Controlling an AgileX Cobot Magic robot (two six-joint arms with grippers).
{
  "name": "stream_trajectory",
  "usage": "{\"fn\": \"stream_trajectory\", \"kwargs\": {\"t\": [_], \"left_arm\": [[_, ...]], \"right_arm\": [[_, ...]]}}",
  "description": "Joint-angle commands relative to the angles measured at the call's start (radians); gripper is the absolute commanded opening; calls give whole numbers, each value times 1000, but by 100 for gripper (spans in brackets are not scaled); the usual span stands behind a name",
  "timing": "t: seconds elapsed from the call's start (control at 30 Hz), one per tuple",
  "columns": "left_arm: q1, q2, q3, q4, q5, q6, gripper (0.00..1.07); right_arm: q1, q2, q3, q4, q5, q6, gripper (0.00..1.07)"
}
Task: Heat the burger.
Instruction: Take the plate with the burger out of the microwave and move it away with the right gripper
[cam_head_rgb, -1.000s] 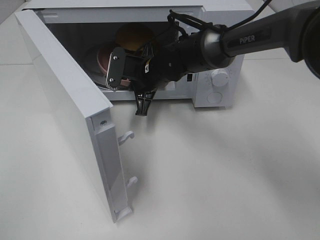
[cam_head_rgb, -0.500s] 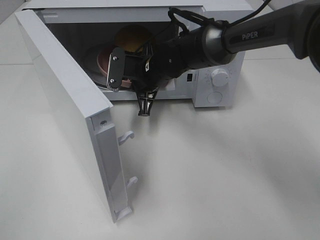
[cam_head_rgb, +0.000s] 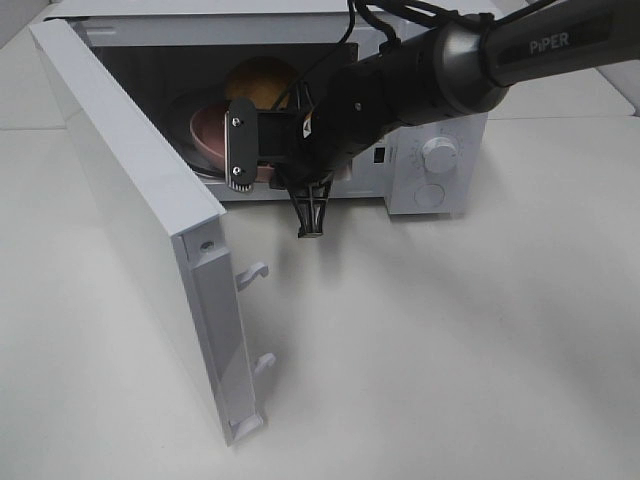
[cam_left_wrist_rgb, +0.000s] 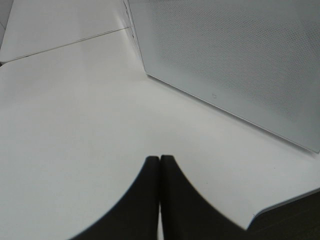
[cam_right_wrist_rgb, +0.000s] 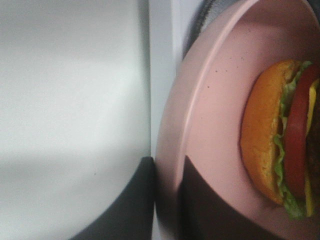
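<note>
I see my right gripper (cam_right_wrist_rgb: 167, 200) clamped on the pink plate's (cam_right_wrist_rgb: 210, 120) rim; the burger (cam_right_wrist_rgb: 282, 135) sits on it, seemingly inside the microwave (cam_head_rgb: 440, 150). My left gripper (cam_left_wrist_rgb: 160, 165) is closed, empty.

In the high view the right arm (cam_head_rgb: 420, 85) covers most of the microwave's (cam_head_rgb: 440, 160) opening, so only the top of the burger's (cam_head_rgb: 258, 82) bun and part of the pink plate (cam_head_rgb: 208, 135) show. The right wrist view cuts the burger off at its edge. The left arm is outside the high view.
</note>
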Motion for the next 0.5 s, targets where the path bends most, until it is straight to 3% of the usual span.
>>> {"fn": "stream_trajectory", "kwargs": {"t": [0.03,0.5], "left_arm": [[4,-21,3,-5,-12,-8,0],[4,-21,3,-5,-12,-8,0]], "right_arm": [[-15,-57,30,-13,-42,-25,0],[-15,-187,225,-14,-141,-93,0]]}}
